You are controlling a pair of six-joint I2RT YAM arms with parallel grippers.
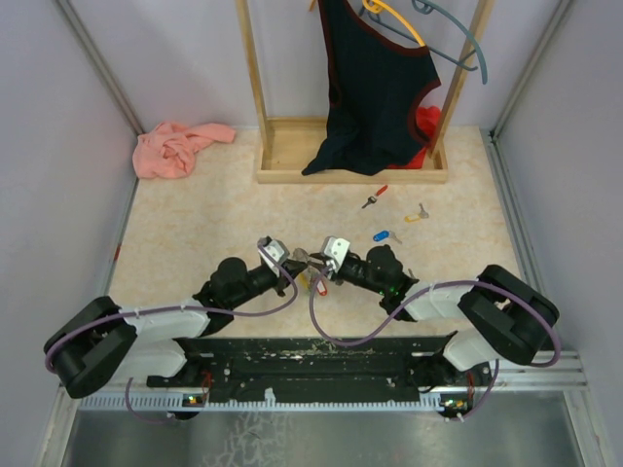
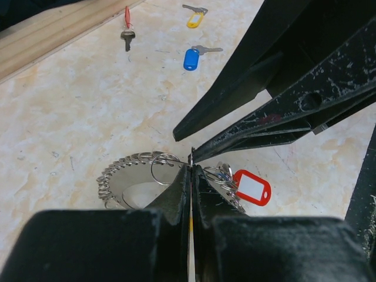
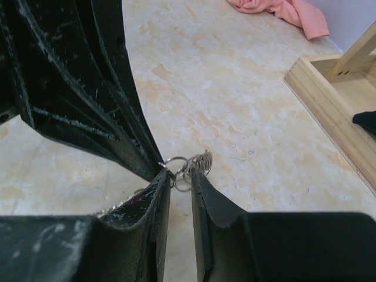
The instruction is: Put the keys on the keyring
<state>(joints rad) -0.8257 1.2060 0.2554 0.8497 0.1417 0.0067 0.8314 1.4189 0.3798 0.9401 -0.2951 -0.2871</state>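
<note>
Threading stage, with no key yet in hand. The left gripper (image 2: 191, 176) is closed flat on the edge of the keyring (image 2: 120, 173), which sits low between the two arms with a red tag (image 2: 252, 188) beside it. The right gripper (image 3: 179, 185) meets it tip to tip, jaws a narrow gap apart around a small wire ring (image 3: 176, 163); no firm pinch is evident. The red key (image 2: 127, 29), blue key (image 2: 191, 59) and yellow key (image 2: 194, 19) lie loose, well beyond. Next move, by judgement: prise a ring open, then fetch a key

blk/white arms (image 1: 161, 323) w/ purple cables (image 1: 341, 342)
</note>
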